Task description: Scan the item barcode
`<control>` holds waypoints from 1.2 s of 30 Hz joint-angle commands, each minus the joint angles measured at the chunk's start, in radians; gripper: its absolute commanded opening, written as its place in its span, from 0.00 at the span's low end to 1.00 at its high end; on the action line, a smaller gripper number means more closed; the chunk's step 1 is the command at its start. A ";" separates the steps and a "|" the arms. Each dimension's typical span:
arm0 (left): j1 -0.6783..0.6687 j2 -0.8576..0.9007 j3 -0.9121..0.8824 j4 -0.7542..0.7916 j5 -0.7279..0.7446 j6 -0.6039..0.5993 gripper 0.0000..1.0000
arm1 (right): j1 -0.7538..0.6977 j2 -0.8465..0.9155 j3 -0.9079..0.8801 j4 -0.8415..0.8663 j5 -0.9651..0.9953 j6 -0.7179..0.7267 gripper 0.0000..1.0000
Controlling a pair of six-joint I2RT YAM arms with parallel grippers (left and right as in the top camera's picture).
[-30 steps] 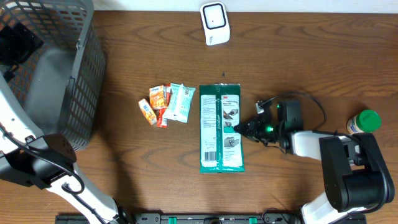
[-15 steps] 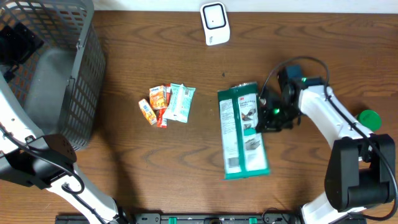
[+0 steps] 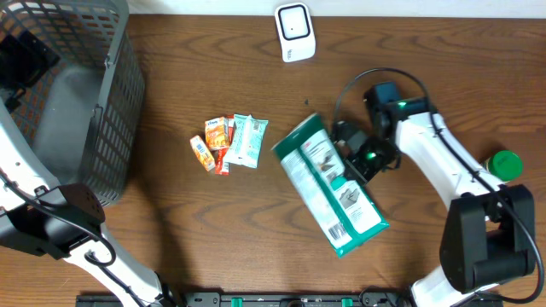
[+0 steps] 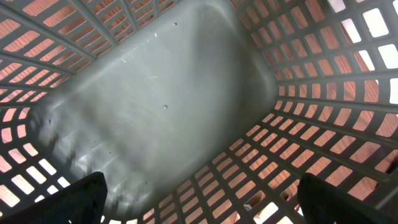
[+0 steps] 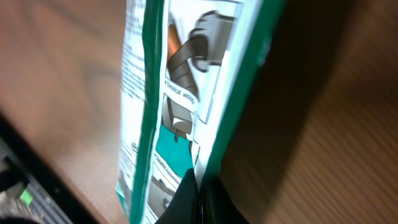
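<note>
Right gripper (image 3: 357,162) clamps an edge of the wipes pack (image 3: 328,192), snack packets (image 3: 229,141) nearby, white scanner (image 3: 294,32) well apart.

basket (image 3: 119,102) cropped top-left; green-lidded bottle (image 3: 504,162) half behind right arm (image 3: 444,158); pack (image 3: 328,192) print too small to read.

wood table (image 3: 171,239), basket (image 3: 119,94), scanner (image 3: 294,32), snack packets (image 3: 230,142)

wipes pack (image 3: 333,203): 1 | scanner (image 3: 294,32): 1 | basket (image 3: 119,98): 1 | bottle (image 3: 503,163): 1 | snack packets (image 3: 232,142): about 4
</note>
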 commanded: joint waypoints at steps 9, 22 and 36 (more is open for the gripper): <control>0.000 -0.023 0.017 -0.003 0.009 -0.001 0.98 | 0.184 0.002 -0.027 -0.004 -0.101 -0.143 0.01; 0.000 -0.023 0.017 -0.004 0.009 -0.001 0.98 | 0.309 0.002 -0.166 0.108 -0.248 -0.143 0.21; 0.000 -0.023 0.017 -0.004 0.009 -0.001 0.98 | 0.345 0.002 -0.183 0.103 -0.355 -0.124 0.52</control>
